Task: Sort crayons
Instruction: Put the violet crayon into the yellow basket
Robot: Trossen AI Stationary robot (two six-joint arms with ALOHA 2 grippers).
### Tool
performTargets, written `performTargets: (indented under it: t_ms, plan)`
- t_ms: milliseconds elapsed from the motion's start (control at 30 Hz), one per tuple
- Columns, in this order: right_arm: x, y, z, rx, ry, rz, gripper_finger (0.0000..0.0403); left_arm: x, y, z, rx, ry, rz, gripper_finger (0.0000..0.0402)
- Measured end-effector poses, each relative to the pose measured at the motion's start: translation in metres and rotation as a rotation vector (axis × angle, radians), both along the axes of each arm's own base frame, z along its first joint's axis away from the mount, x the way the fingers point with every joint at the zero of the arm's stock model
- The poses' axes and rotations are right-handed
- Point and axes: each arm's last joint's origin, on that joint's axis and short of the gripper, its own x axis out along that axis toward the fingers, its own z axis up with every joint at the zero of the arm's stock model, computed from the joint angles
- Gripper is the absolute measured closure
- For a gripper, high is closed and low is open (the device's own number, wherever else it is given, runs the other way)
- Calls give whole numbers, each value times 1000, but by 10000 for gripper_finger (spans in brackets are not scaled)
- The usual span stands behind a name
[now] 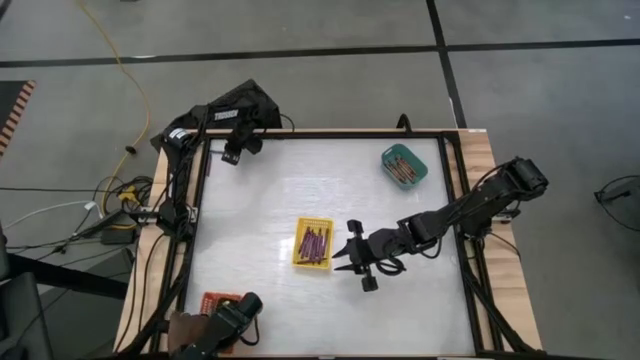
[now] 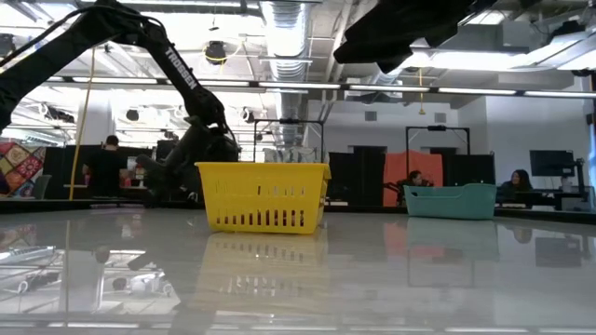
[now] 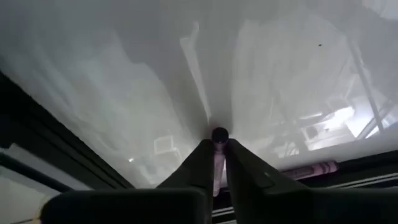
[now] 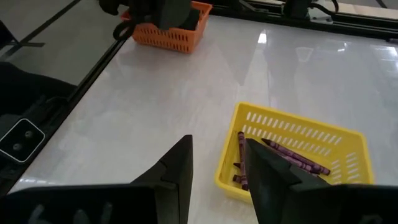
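Observation:
My left gripper [image 1: 239,155] is at the table's far left corner, pointing steeply down, shut on a pinkish crayon [image 3: 217,167]. In the low view it is a dark mass [image 2: 189,158] behind the yellow tray [image 2: 265,196]. A second pinkish crayon [image 3: 311,168] lies on the table beside the black edge rail. My right gripper [image 1: 350,256] hangs open just right of the yellow tray [image 1: 312,243], which holds several purple crayons [image 4: 292,158]. Nothing is between its fingers [image 4: 217,165]. My left gripper pinches the crayon between its two fingers [image 3: 242,163]. The crayon lies along the fingers, and its dark end [image 3: 219,134] sticks out at their tips. The fingers slant steeply down from above. Whether that end touches the white table cannot be told.
A teal tray [image 1: 404,166] with several reddish crayons stands at the far right. An orange tray [image 1: 212,301] stands at the near left corner, with a dark object [image 4: 163,11] over it. Black rails [image 1: 188,230] frame the table. Bare white table lies between the trays.

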Motion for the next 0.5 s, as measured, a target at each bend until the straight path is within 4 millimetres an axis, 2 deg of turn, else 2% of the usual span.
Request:
performTargets:
  t_ms: [133,500]
  plan:
    - [0,1,0,1,-3,3,265,6,-4,-5,-11,53,-54,396]
    - [0,1,1,-7,-7,8,265,17,-13,-3,-24,91,-105,401]
